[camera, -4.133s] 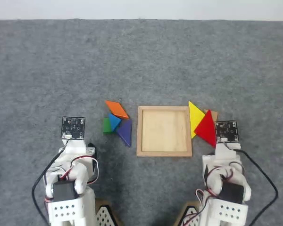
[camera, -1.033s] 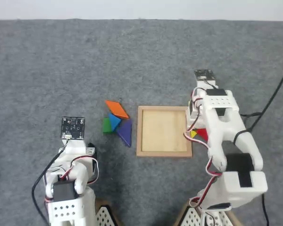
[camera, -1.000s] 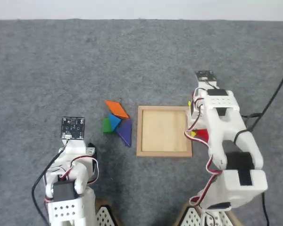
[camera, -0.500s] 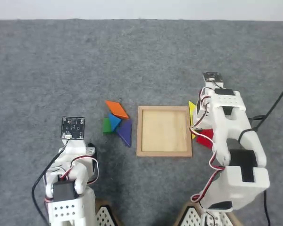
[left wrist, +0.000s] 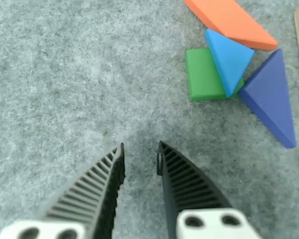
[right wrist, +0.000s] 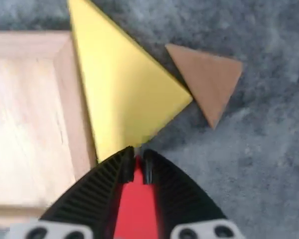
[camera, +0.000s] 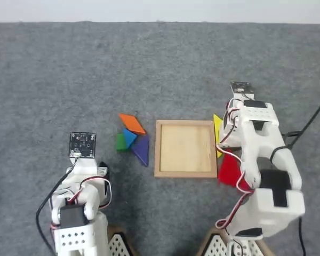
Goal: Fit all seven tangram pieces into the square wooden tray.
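High view, surface (camera: 69, 69): grey and felt-like, filling the frame below a pale strip at the top.
High view, tray (camera: 158, 149): square and wooden, in the middle of the frame, its floor showing bare wood.
High view, left cluster: an orange piece (camera: 132, 123), green square (camera: 119, 142), light blue triangle (camera: 129, 137) and dark blue triangle (camera: 142, 150) lie bunched on the surface just left of the tray.
High view, yellow triangle (camera: 217, 129): against the tray's right rim, partly under the right arm (camera: 258, 144).
High view, red triangle (camera: 228, 169): just right of the tray's lower right corner, partly covered by the right arm.
High view, left arm (camera: 77, 194): lower left of the frame, apart from the pieces.
Left wrist view, left claw (left wrist: 139, 149): fingers apart with only grey surface between them.
Left wrist view, pieces: the light blue triangle (left wrist: 228, 55) lies over one side of the green square (left wrist: 199, 77). The orange piece (left wrist: 231, 22) and dark blue triangle (left wrist: 271, 99) sit close against it. All are clear of the claw.
Right wrist view, right claw (right wrist: 137, 155): closed over the red triangle (right wrist: 134, 199), tips nearly together.
Right wrist view, yellow triangle (right wrist: 122, 94): just past the claw tips, one edge along the tray (right wrist: 72, 109) rim.
Right wrist view, tan triangle (right wrist: 207, 82): on the surface beside the yellow triangle; whether they touch, I cannot tell.
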Action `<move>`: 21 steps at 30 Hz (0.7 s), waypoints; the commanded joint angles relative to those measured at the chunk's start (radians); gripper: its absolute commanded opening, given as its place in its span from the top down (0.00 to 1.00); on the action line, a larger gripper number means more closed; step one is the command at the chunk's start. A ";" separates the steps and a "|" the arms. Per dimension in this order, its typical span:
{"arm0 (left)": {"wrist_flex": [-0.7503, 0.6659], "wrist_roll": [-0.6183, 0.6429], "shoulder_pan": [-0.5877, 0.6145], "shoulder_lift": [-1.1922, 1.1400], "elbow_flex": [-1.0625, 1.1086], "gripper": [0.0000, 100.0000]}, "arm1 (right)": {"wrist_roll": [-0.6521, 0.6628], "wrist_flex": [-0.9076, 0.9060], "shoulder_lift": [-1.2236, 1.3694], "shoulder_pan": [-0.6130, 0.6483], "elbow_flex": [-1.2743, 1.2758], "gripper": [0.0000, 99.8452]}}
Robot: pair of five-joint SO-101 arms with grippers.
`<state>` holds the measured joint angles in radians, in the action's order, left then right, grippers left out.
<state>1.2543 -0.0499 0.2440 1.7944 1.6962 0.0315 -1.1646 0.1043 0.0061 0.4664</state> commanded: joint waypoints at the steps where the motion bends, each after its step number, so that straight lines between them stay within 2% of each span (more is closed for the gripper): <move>1: 0.006 0.011 0.000 0.023 -0.012 0.90 | 0.051 -0.048 -0.243 0.004 0.031 0.98; 6: 0.006 0.011 0.000 0.023 -0.012 0.90 | 0.238 -0.087 -0.524 0.047 0.233 0.86; 11: 0.006 0.011 0.000 0.023 -0.012 0.90 | 0.404 -0.084 -0.570 0.128 0.430 0.74; 16: 0.006 0.011 0.000 0.023 -0.012 0.90 | 0.448 -0.077 -0.516 0.202 0.489 0.70; 21: 0.006 0.011 0.000 0.023 -0.012 0.90 | 0.466 -0.050 -0.401 0.203 0.486 0.70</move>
<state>1.2543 -0.0499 0.2440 1.7944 1.6962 0.4780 -1.2382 -0.3437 0.1964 0.9590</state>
